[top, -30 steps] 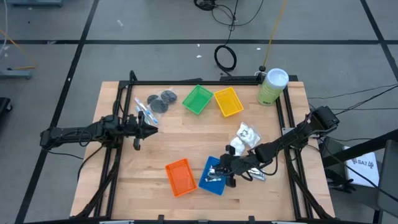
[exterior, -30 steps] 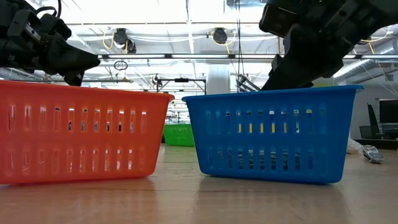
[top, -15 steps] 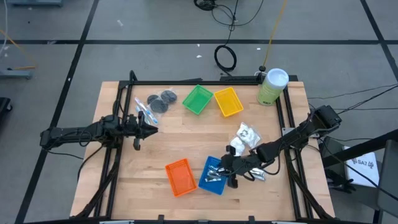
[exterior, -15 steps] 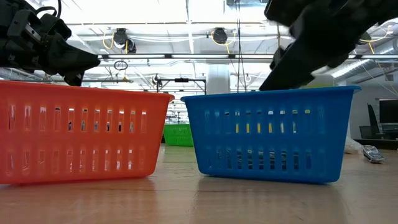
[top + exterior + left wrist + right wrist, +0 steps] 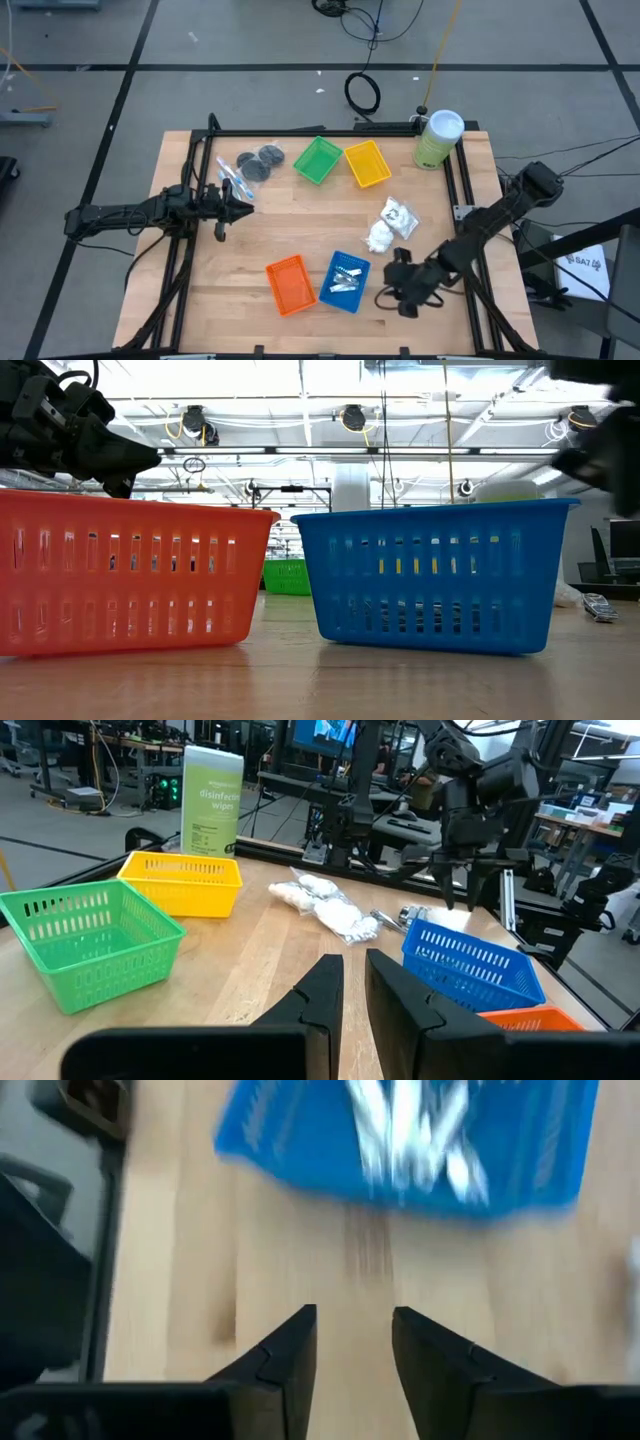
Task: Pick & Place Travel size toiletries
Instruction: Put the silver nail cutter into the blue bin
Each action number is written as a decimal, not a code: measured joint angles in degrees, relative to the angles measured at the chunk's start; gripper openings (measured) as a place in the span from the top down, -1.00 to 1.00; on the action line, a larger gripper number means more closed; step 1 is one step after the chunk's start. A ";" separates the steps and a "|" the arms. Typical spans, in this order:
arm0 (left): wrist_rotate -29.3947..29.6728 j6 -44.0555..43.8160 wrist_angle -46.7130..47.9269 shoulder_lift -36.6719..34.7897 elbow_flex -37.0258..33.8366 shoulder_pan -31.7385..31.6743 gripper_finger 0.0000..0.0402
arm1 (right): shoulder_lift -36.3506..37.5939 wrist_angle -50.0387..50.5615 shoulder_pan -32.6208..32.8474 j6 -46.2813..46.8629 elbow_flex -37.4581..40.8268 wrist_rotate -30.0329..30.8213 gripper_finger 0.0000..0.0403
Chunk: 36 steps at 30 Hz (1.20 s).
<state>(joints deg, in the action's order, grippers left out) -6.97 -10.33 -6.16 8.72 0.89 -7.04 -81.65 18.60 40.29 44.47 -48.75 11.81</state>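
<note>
Several silver foil tubes (image 5: pixel 345 277) lie in the blue tray (image 5: pixel 358 297). White packets (image 5: pixel 389 224) rest flat on the table's right half, and dark discs (image 5: pixel 260 160) and clear sticks (image 5: pixel 230 181) at the far left. My right gripper (image 5: pixel 392 292) hangs open to the right of the blue tray (image 5: pixel 468 960), holding nothing; in the right wrist view (image 5: pixel 354 1348) only bare wood lies between its fingers. My left gripper (image 5: pixel 238 206) waits shut over the table's left side, its fingers (image 5: pixel 325 992) nearly together.
An orange tray (image 5: pixel 290 285) stands left of the blue one. A green tray (image 5: pixel 318 160) and a yellow tray (image 5: pixel 367 163) stand at the far middle, and a pale green canister (image 5: pixel 437 138) at the far right. A silver tube (image 5: pixel 600 605) lies right of the blue tray.
My right gripper has drawn back from over the blue tray toward the table's right and near edges, tipping less steeply down. The silver tubes in the tray, partly hidden by it before, now show in full.
</note>
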 joint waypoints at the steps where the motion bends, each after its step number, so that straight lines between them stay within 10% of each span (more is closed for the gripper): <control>1: 0.01 0.01 -0.01 -0.01 0.00 0.00 0.78 | 0.00 1.45 0.88 2.12 0.00 0.16 0.41; 17: 0.01 0.02 -0.01 0.02 -0.01 0.02 0.78 | 0.01 20.90 12.52 30.76 0.00 0.04 0.43; 36: 0.01 0.01 -0.01 0.00 0.01 0.01 0.78 | 0.01 6.61 13.85 31.32 10.50 0.23 0.50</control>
<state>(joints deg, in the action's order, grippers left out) -6.96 -10.32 -6.17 8.71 0.91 -7.03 -81.64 25.22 54.14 75.79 -38.25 12.04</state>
